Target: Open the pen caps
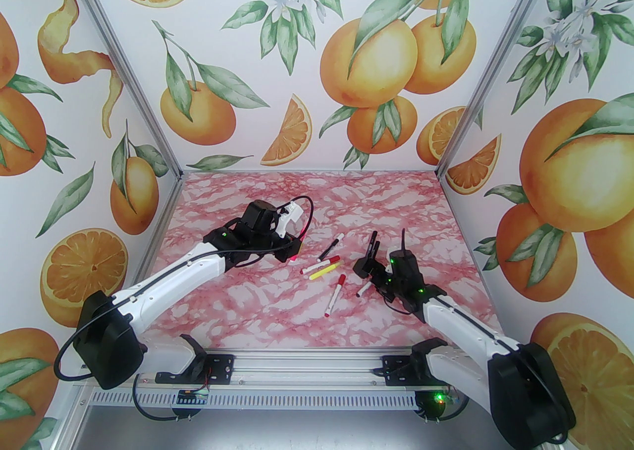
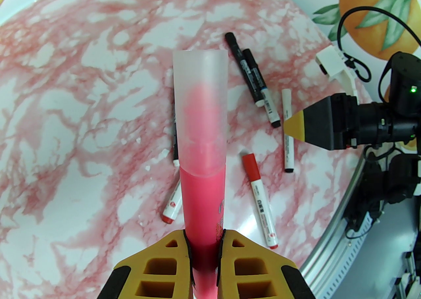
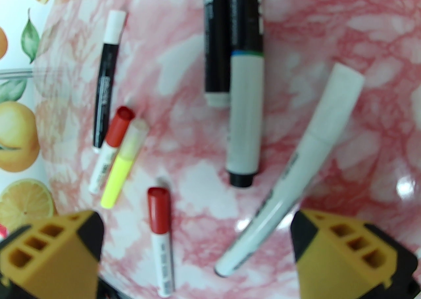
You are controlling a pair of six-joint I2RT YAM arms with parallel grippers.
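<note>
My left gripper (image 2: 204, 248) is shut on a pink pen (image 2: 204, 192), whose frosted translucent pen cap (image 2: 200, 106) is seated on the end pointing away from the fingers. From above, this gripper (image 1: 292, 252) hovers left of the scattered pens. The right gripper (image 3: 197, 251) is open over the table with nothing between its fingers. A white-barrelled pen (image 3: 289, 185) with a white cap (image 3: 338, 100) lies just ahead of them. Two dark pens (image 3: 245, 110) lie beyond. A red-capped pen (image 3: 159, 212), a neon yellow pen (image 3: 121, 166) and another red-capped one (image 3: 113, 133) lie to the left.
The pink marbled tabletop (image 1: 257, 319) has free room in front and behind the pens. Orange-print walls (image 1: 148, 150) close in the left, back and right sides. In the top view the right gripper (image 1: 367, 264) sits just right of the pen cluster (image 1: 327, 271).
</note>
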